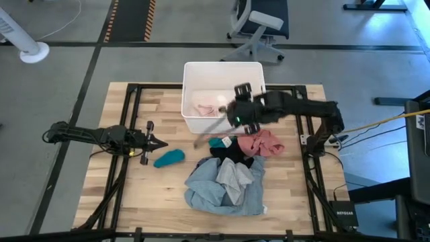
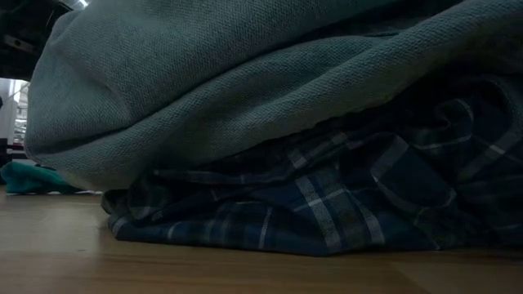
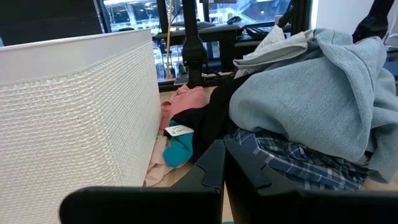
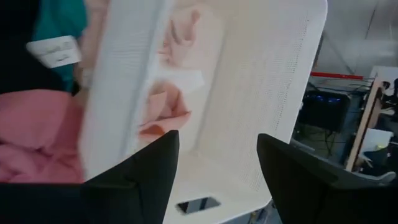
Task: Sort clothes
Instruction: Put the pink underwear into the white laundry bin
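A pile of clothes lies on the table's near middle: a grey-blue shirt (image 1: 225, 188) on a plaid shirt (image 2: 327, 204), with a black piece (image 1: 232, 153), a pink piece (image 1: 263, 142) and a small teal piece (image 1: 218, 142) at its far side. Another teal piece (image 1: 169, 158) lies alone to the pile's left. Pink pieces (image 4: 168, 106) lie in the white bin (image 1: 190, 74). My right gripper (image 4: 217, 162) hangs open and empty over the bin's near right part. My left gripper (image 1: 161, 143) is shut and empty, low over the table just beyond the lone teal piece.
The white bin stands at the table's far middle, its near wall (image 3: 74, 112) close to the pile. A black frame (image 1: 134, 91) runs around the tabletop. Bare wood (image 1: 127, 195) shows at the near left. An office chair (image 1: 259, 27) stands beyond the table.
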